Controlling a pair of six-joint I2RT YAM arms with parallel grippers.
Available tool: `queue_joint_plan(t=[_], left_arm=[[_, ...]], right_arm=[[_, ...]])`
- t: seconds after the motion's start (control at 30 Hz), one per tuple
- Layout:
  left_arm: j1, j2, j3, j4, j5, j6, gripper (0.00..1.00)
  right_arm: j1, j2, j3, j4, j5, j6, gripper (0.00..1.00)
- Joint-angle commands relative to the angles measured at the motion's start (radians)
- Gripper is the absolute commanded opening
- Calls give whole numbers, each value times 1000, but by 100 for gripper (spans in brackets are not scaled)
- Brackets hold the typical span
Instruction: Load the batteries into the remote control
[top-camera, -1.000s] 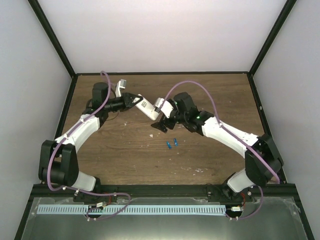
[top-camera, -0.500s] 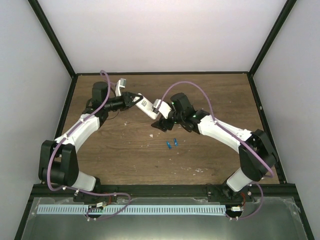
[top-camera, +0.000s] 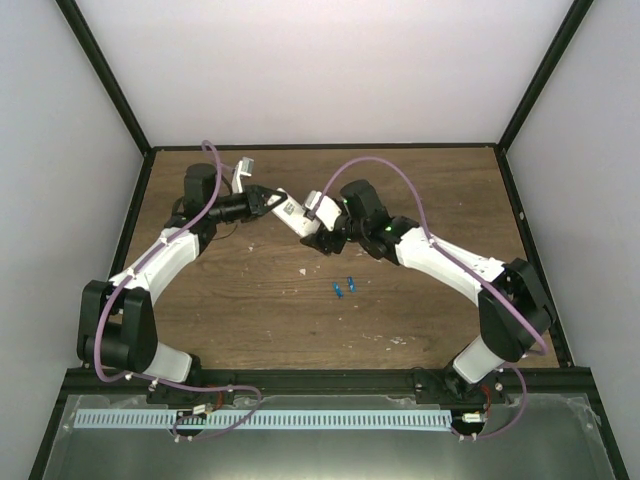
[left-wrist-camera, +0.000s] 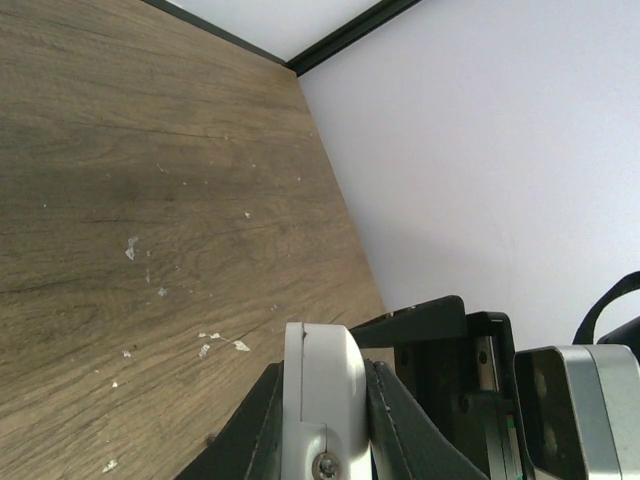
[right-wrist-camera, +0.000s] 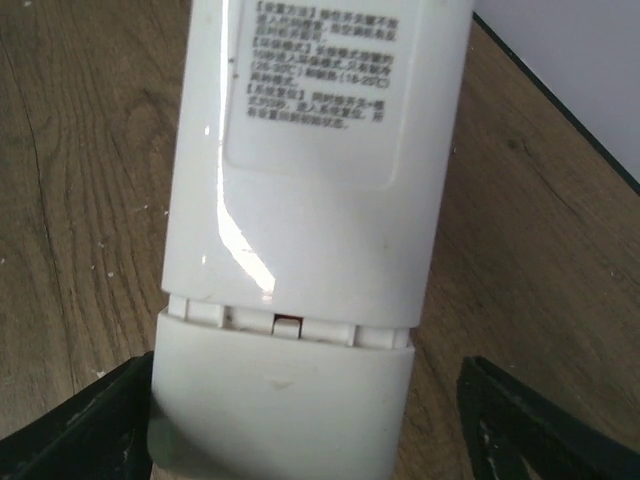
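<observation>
The remote control is pinched at one end by the left hand, the right hand spread around its end cover, not yet removed; both batteries are left unloaded on the desk, at five o'clock of it.

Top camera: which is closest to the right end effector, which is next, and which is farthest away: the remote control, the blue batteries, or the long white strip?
1. Remote control: its end sits between the open fingers of the right end effector.
2. Batteries: lying loose, a little nearer the robot's side.
3. Long white strip: far off, along the bottom of the view.
</observation>
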Motion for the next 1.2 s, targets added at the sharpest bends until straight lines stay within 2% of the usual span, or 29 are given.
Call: queue_joint_plan(t=[0.0,0.3,0.63,0.93,1.1,1.17], left_arm=[[5,6,23,9,26,23,0],[4,6,28,-24,-3,49,0],[4,-12,86,-213,-154,188,0],[4,-17,104,-226,-186,193,0],[4,-16,109,-231,-193,194,0],[5,-13,109,-229,-183,194,0]], right_arm=[[0,13,50,8,1,-10,70],[0,27,76,-44,-21,-20,54],[0,72,176,-212,-38,-32,54],[0,122,173,-270,-21,-46,54],[0,125,136,-245,-13,-44,52],[0,118,124,-224,2,-35,55]])
